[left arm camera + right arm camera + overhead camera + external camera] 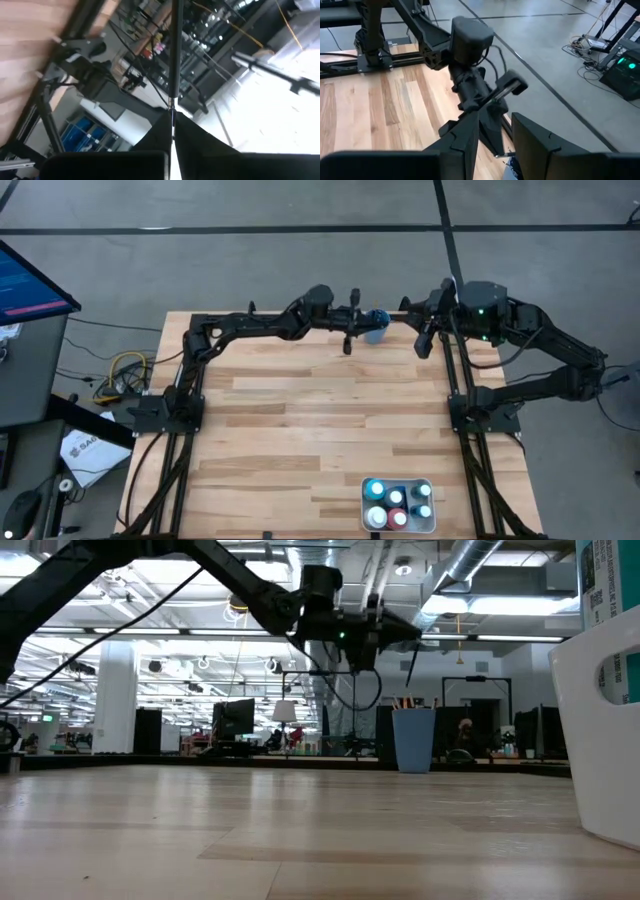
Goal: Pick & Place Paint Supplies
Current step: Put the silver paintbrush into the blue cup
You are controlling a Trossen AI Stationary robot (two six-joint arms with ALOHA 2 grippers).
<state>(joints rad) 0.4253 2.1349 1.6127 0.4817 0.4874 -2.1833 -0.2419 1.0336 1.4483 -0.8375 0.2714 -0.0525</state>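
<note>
My left gripper (pixel 366 319) reaches to the table's far edge and is shut on a thin dark paintbrush (pixel 412 665), just above the blue cup (pixel 413 738). The cup stands on its base at the far edge with more brushes (pixel 404 701) upright in it. Several small paint bottles (pixel 398 502) stand in the white tray (pixel 364 484) near the front edge. My right gripper (pixel 495 145) hovers open to the right of the cup, with nothing between its fingers. My left gripper pinches the paintbrush's shaft (pixel 172 102) between its two shut fingers, which come level from the table's left and lie across it. The brush hangs slanted, nearly upright, below the fingers. It looks clear of the cup.
The tray's white wall (pixel 600 740) stands close at the right of the low view. Black frame rails (pixel 460 410) run along both sides of the wooden table (pixel 320 430). The two grippers are close to each other at the far edge.
</note>
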